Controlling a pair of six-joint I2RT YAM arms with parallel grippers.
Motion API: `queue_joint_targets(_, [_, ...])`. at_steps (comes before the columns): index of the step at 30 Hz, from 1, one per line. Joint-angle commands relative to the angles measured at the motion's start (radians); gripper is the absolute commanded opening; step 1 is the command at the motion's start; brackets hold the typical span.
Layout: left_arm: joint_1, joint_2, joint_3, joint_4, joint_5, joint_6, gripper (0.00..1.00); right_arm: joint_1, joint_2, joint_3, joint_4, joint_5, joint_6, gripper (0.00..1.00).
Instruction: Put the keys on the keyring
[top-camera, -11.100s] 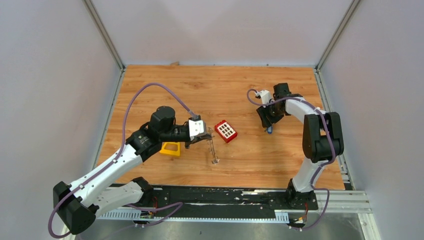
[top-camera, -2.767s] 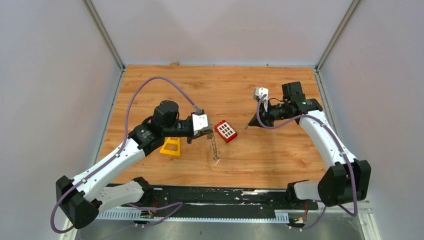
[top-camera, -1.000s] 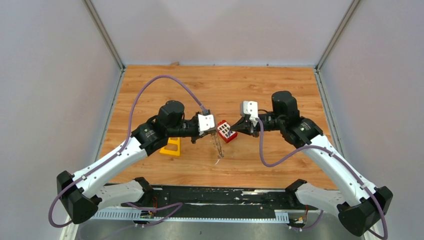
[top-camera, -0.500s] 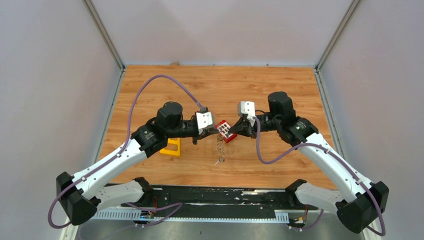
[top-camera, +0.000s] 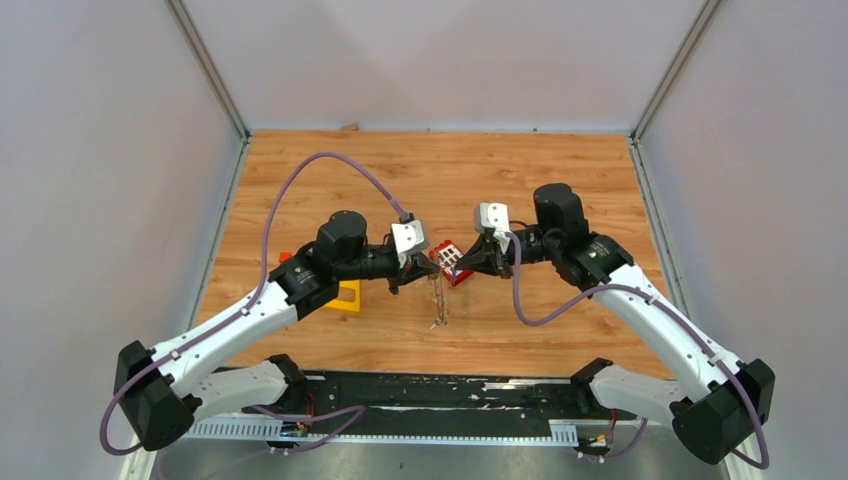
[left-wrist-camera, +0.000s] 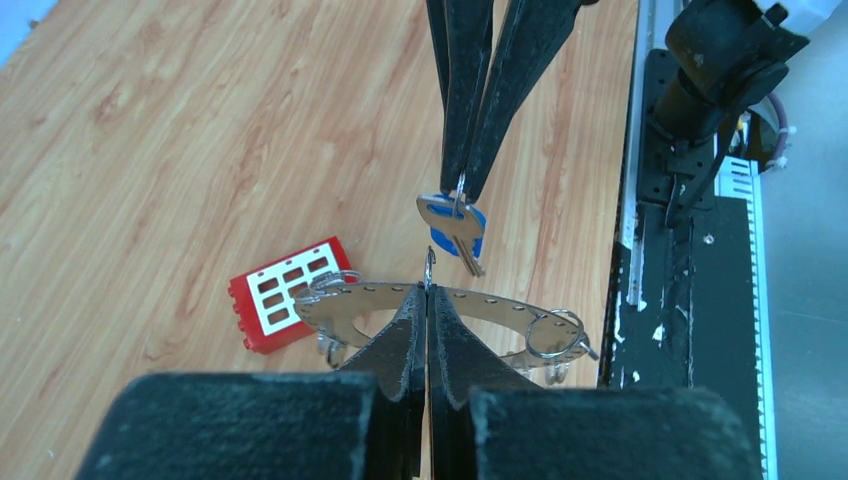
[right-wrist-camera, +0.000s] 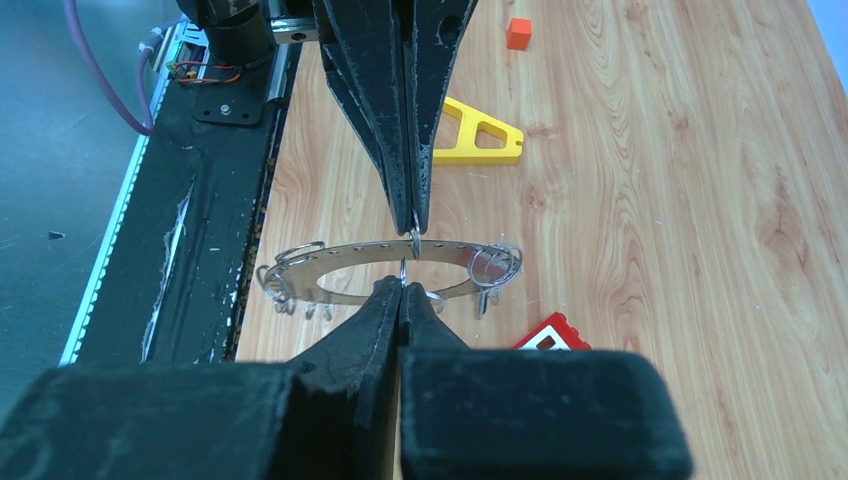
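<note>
Left gripper (left-wrist-camera: 427, 298): pressed tight on a little wire loop through the rim of the keyring (left-wrist-camera: 500, 303), lifting it in the air.
Right gripper (left-wrist-camera: 461, 183): pinching the little wire loop of the blue key (left-wrist-camera: 452, 224).
Where: over the middle of the table (top-camera: 560, 170), key just above the ring, red block (left-wrist-camera: 285, 297) below.
Feel: ring looks thin, stiff and light; key looks tiny and swingy.
Best hold: ring by its little wire loop, key by its loop.

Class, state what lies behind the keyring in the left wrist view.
The wooden table shows through the keyring; a red block sits behind one end, partly covered.
</note>
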Motion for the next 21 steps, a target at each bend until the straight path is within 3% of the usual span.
queue_joint_targets(1, [-0.007,-0.024,0.007,0.107,0.035,-0.056,0.0,0.004,0.014,0.004,0.034,-0.056,0.005,0.0])
queue_joint_targets(21, [-0.006,-0.02,-0.021,0.158,0.083,-0.07,0.0,0.024,0.04,0.019,0.006,-0.049,-0.018,0.0])
